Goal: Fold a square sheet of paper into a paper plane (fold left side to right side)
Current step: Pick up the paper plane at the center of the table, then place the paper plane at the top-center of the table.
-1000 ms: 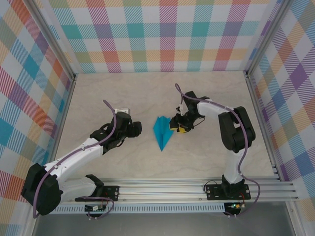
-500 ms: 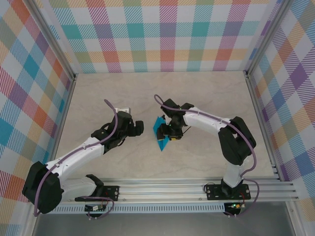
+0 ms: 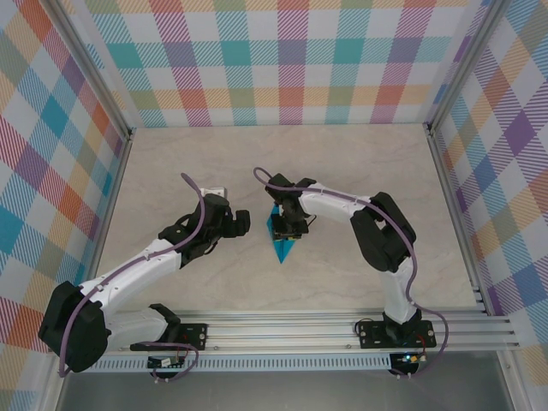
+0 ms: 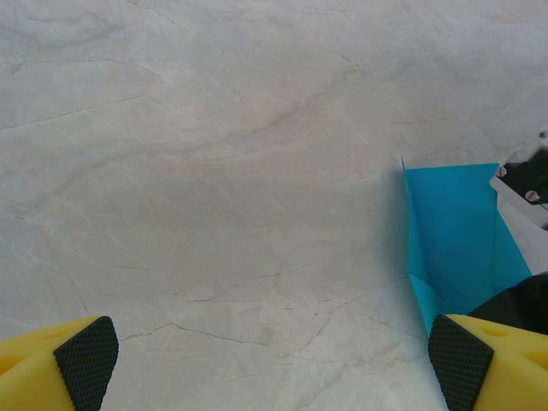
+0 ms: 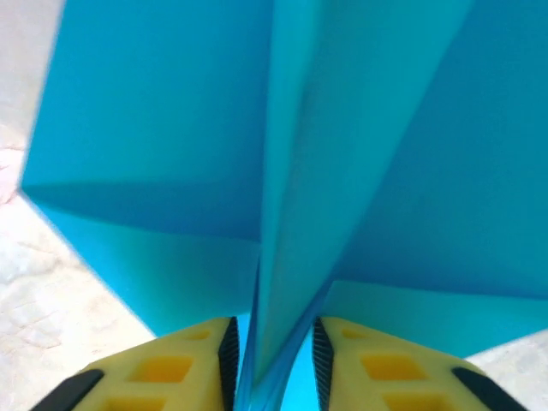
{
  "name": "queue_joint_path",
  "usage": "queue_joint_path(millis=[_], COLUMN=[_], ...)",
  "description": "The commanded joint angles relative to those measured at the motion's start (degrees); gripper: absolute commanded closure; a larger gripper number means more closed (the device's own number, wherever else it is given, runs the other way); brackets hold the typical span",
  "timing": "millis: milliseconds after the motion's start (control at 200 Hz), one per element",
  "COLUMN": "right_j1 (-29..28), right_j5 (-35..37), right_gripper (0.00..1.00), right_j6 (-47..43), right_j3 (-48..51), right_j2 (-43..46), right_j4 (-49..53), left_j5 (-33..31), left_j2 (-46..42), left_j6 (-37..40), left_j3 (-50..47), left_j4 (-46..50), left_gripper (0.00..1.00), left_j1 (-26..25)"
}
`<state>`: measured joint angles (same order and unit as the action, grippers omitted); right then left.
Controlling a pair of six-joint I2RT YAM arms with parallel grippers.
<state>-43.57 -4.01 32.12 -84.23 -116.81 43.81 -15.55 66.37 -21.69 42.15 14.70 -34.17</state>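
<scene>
Left claw (image 3: 239,223) over the middle of the table (image 3: 214,154), jaws spread wide, nothing in them. It sits just left of the paper plane (image 3: 281,246), not touching it. Plane is mid-table, nose pointing at the near edge, wings out to both sides. Right claw (image 3: 291,224) is on top of the plane, reaching in from the right. Its fingers (image 5: 227,355) are closing around the raised centre fold, not yet pinching it.
</scene>
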Motion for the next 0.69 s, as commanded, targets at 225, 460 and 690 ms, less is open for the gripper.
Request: queue_joint_path(millis=[225,460,690], right_j1=[0.7,7.1,10.4], right_j5=[9.0,11.1,12.1], right_gripper=[0.97,0.96,0.94], right_j6=[-7.9,-12.8,-11.7], right_j3=[-7.2,-22.0,-41.4], right_j2=[-0.1,-8.2,-20.2], right_j4=[6.5,13.1,21.3], left_j5=[0.3,1.2,1.6], left_j2=[-1.3,-1.5,-1.4], left_j6=[0.6,0.7,0.3], left_j3=[-0.8,-0.9,-0.8], left_j4=[-0.7,-0.5,0.0], left_gripper=[0.03,0.02,0.02], left_j1=[0.4,0.4,0.4])
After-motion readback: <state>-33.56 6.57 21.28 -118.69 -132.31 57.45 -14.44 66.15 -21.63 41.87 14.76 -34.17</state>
